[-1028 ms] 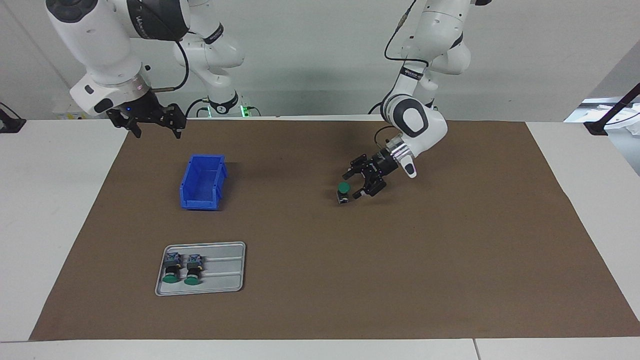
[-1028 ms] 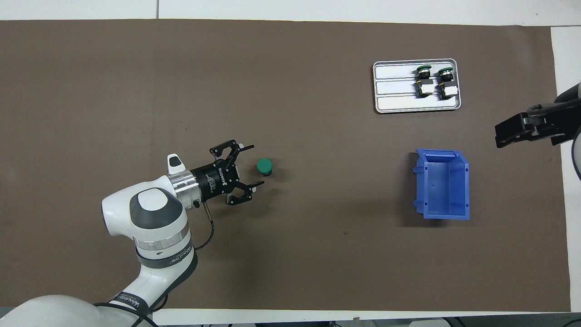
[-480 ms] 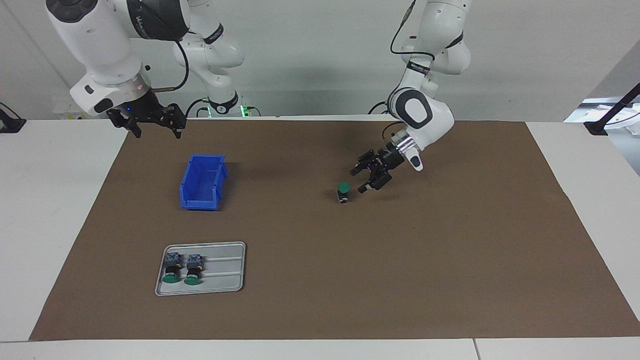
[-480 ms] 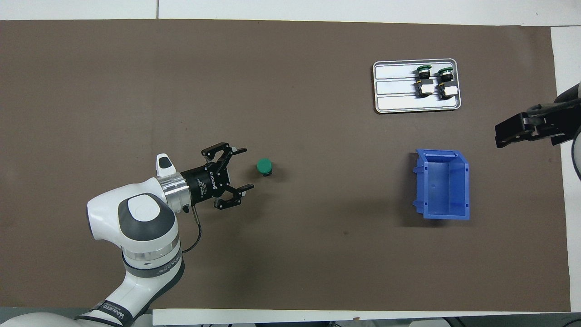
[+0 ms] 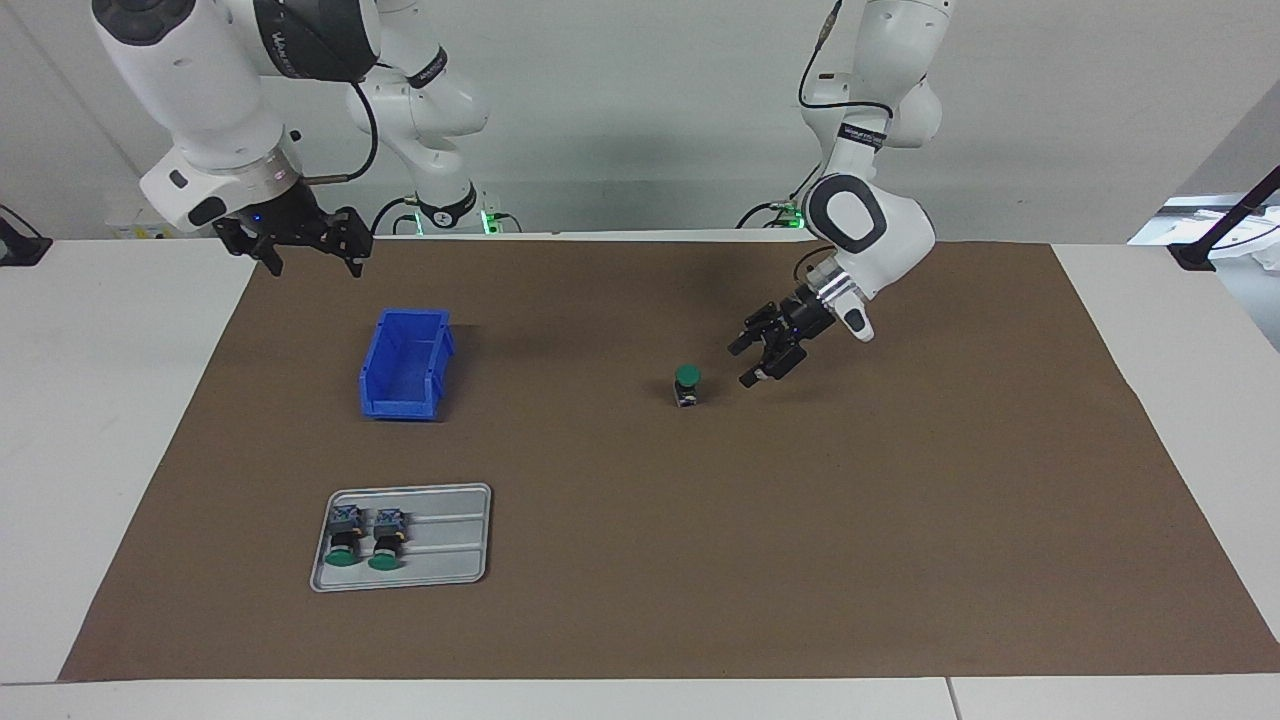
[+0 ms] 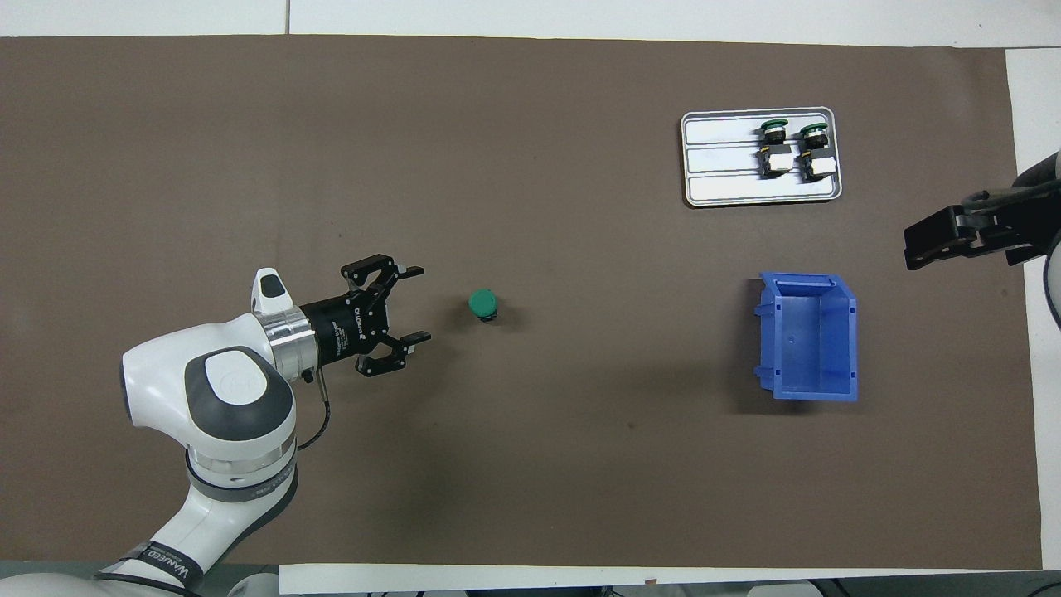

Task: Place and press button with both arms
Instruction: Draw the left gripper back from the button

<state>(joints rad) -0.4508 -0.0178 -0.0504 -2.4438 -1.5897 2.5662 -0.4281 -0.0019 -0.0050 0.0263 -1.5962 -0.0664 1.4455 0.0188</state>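
A button point(image 5: 686, 385) point(image 6: 483, 305) with a round green cap stands upright on the brown mat point(image 5: 900, 520), near the middle of the table. My left gripper point(image 5: 741, 364) point(image 6: 421, 303) is open and hangs low beside the button, toward the left arm's end. It points at the button with a clear gap between them, and nothing sits between its fingers. My right gripper point(image 5: 316, 268) point(image 6: 912, 245) waits open and empty, raised above the mat's edge at the right arm's end, by the blue bin.
An empty blue bin point(image 5: 405, 365) point(image 6: 808, 336) stands toward the right arm's end. Farther from the robots than the bin lies a grey tray point(image 5: 450, 540) point(image 6: 721, 157), with two more green-capped buttons point(image 5: 365, 537) point(image 6: 794, 148) on their sides in it.
My left gripper has drawn back from the upright button toward the left arm's end, staying open. The button has stayed in place. The right arm has not moved.
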